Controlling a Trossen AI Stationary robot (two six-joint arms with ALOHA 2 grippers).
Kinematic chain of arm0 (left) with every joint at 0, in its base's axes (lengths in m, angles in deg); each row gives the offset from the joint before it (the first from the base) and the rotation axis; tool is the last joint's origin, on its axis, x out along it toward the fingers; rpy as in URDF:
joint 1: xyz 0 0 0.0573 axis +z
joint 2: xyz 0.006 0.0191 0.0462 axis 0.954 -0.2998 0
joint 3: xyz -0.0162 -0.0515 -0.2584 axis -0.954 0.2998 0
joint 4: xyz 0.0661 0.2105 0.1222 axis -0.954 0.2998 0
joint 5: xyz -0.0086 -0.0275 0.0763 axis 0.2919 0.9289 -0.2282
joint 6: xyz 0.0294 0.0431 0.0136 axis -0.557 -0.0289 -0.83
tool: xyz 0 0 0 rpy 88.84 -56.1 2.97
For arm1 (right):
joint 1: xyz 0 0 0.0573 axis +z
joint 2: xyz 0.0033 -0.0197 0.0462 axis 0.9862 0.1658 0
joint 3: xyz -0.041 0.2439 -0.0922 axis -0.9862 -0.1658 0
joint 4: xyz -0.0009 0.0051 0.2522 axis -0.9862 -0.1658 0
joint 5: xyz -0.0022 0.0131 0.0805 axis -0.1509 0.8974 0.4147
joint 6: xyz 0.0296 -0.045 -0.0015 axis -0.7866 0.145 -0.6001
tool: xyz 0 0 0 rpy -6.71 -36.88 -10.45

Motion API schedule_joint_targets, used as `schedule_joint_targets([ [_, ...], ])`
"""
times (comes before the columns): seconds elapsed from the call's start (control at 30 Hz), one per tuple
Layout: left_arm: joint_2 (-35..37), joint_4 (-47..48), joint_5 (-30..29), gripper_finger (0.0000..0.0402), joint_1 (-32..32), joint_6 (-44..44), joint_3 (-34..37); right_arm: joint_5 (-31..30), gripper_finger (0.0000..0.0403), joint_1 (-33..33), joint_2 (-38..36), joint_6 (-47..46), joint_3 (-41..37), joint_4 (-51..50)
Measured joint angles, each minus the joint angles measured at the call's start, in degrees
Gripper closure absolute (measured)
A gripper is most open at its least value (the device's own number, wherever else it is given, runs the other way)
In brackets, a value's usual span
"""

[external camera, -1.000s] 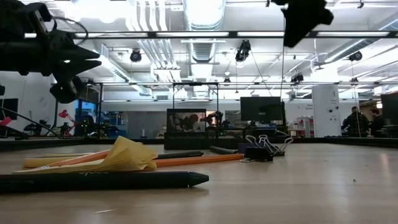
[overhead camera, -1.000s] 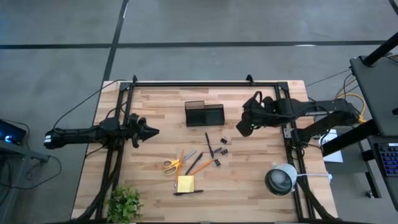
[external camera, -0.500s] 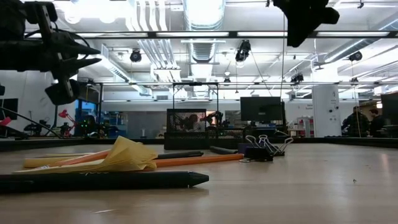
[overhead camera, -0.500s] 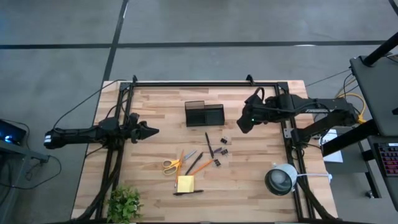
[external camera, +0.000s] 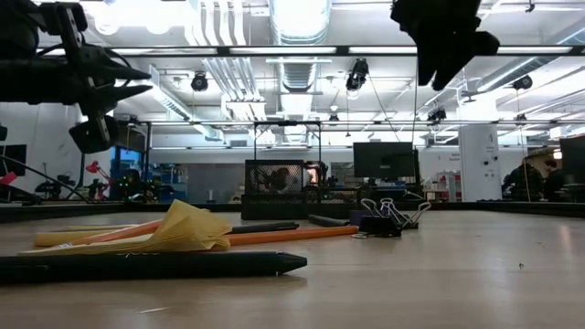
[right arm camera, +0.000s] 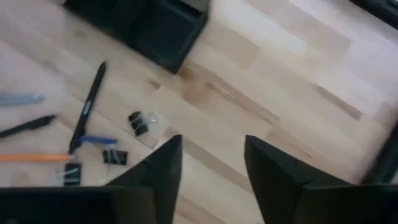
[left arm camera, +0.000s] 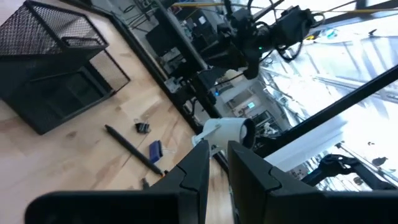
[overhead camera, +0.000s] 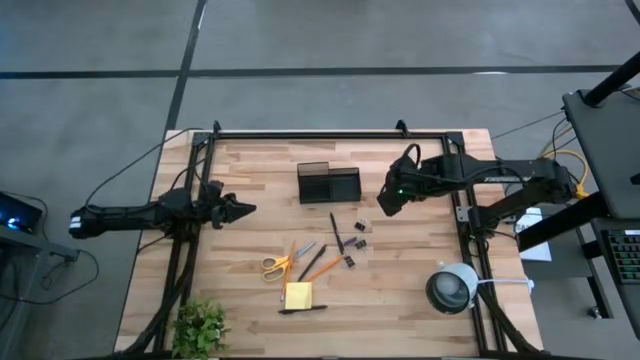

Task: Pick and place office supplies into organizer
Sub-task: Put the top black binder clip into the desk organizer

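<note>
Now the right gripper (overhead camera: pixel 387 203), jaws apart and empty, hangs right of centre in the high view. It should, I judge, drop straight onto one small black binder clip (right arm camera: pixel 137 122) and close squarely. Clips: four or so. Pens: two or three. One yellow-handled scissors (overhead camera: pixel 276 264), one square yellow sticky-note pad (overhead camera: pixel 297 295), two orange pencils (overhead camera: pixel 324 268), all below the dark translucent two-compartment organizer (overhead camera: pixel 328 183) at upper centre of the wooden bench (overhead camera: pixel 250 170). The left gripper (overhead camera: pixel 240 210), jaws nearly closed and empty, waits at left.

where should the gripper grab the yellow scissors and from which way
Probably from straight above, at the grey blades just past the yellow handles. The scissors lie flat and slanted on the table, so fingers should close across the narrow blades. A black pen lies close alongside, so that side looks tight.
</note>
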Motion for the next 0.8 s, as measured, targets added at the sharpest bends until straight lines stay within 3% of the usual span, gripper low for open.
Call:
schedule_joint_targets([
  [0.1, -0.94, 0.02, -0.01, 0.0359, 0.01, 0.00, 0.00, 8.10, 0.0199, -0.87, 0.03, 4.25, -3.41, 4.57],
  [0.17, -1.55, 0.01, -0.03, 0.0359, 0.02, 0.01, 0.00, 16.55, 0.0191, -2.21, 0.05, 5.77, -7.38, 8.51],
  [0.23, -2.11, -0.01, -0.01, 0.0359, 0.00, 0.05, 0.00, 20.58, 0.0190, -3.15, 0.10, 5.87, -11.89, 13.04],
  [0.47, -2.52, -0.49, 0.46, 0.0359, 0.00, 0.54, 0.00, 18.49, 0.0205, -6.96, 0.10, 4.94, -19.37, 20.51],
  [0.63, -2.10, -3.12, 2.03, 0.0359, 0.00, 4.43, 0.00, 25.13, 0.0221, -8.29, 1.17, 6.79, -20.90, 27.29],
  [0.8, -2.09, -6.90, 2.48, 0.0359, 0.00, 4.73, 0.00, 27.65, 0.0232, -8.40, 6.84, 12.18, -21.30, 36.15],
])
